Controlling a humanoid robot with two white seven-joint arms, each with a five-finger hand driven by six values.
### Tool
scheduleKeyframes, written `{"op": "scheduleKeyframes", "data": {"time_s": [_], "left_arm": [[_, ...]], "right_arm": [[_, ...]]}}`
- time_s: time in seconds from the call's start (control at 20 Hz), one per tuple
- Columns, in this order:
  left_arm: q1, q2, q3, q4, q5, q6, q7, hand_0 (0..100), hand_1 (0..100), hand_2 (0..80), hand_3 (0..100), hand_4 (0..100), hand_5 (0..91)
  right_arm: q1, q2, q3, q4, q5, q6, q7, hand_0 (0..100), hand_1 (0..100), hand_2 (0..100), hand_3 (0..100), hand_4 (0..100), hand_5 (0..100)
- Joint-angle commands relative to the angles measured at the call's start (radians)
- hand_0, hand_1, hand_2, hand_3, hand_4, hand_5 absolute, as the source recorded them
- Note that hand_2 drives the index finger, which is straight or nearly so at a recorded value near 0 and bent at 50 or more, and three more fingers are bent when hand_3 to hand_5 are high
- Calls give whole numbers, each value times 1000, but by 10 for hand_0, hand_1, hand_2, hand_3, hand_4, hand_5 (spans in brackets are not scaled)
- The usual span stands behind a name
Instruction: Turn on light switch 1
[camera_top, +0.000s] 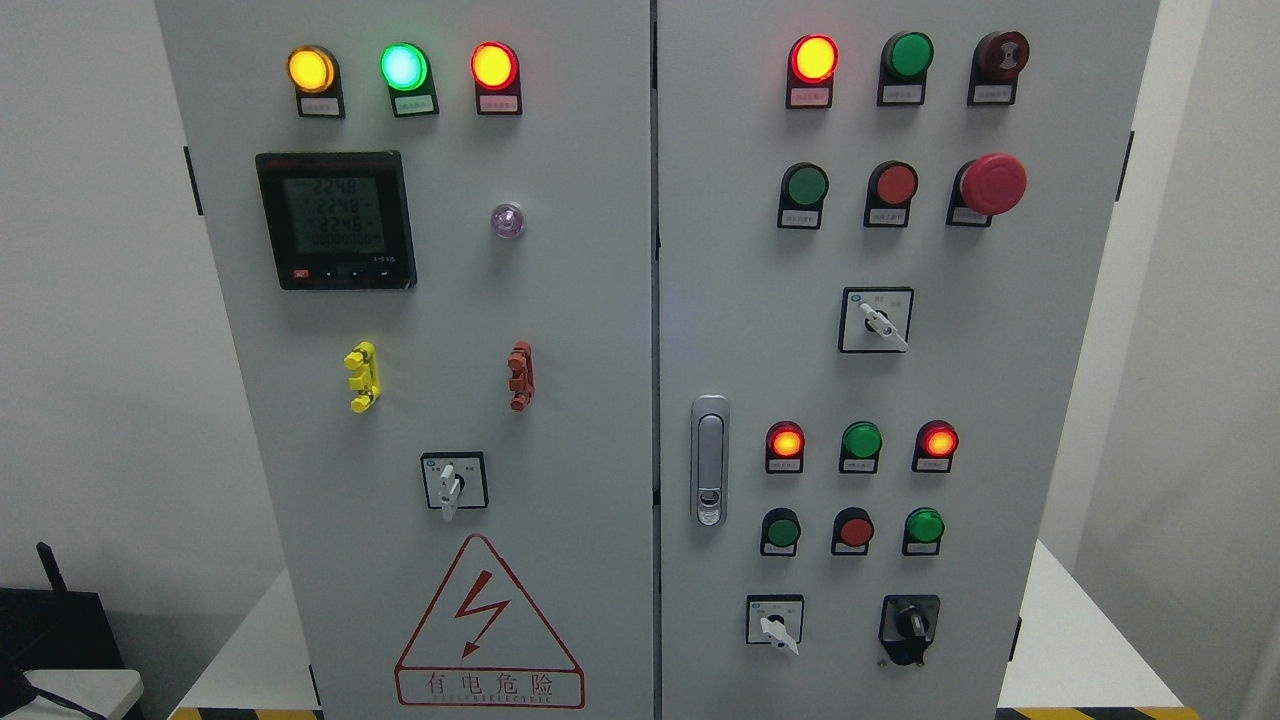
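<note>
neither hand shows in the head view, so their state can't be told. several rotary switches (875, 320) sit on the grey cabinet (560, 300); their labels are too small to read.

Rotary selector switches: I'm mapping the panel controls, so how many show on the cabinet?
4. One on the left door above the warning triangle; three on the right door: mid-height, bottom left, and a black one bottom right. None seem hidden.

White walls (90, 300) — white platform (1080, 650) below.
</note>
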Motion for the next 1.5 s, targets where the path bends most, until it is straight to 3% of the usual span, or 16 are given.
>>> {"op": "scheduleKeyframes", "data": {"time_s": [0.0,0.1,0.3,0.7,0.95,1.05,1.15,1.45], "left_arm": [[96,15,203,-309,-14,-58,-18,267,0,0,0,74,0],[116,20,257,-344,-14,-105,-23,273,0,0,5,89,0],[142,23,322,-432,-12,-164,-18,298,0,15,109,227,0],[176,23,483,-729,-3,-173,-50,278,39,93,207,321,0],[176,21,584,-910,6,-181,-53,252,128,147,295,432,142],[176,32,598,-967,56,-188,-69,225,193,181,348,474,225],[177,35,601,-1060,101,-191,-110,185,237,191,365,487,253],[173,52,598,-1292,139,-205,-124,118,296,237,431,543,341]], "right_arm": [[0,0,0,0,-17,0,0,120,389,0,0,0,0],[0,0,0,0,-17,0,0,120,389,0,0,0,0],[0,0,0,0,-17,0,0,120,389,0,0,0,0],[0,0,0,0,-17,0,0,120,389,0,0,0,0],[0,0,0,0,-18,0,0,120,389,0,0,0,0],[0,0,0,0,-17,0,0,120,389,0,0,0,0],[0,0,0,0,-17,0,0,120,389,0,0,0,0],[0,0,0,0,-18,0,0,120,389,0,0,0,0]]}}
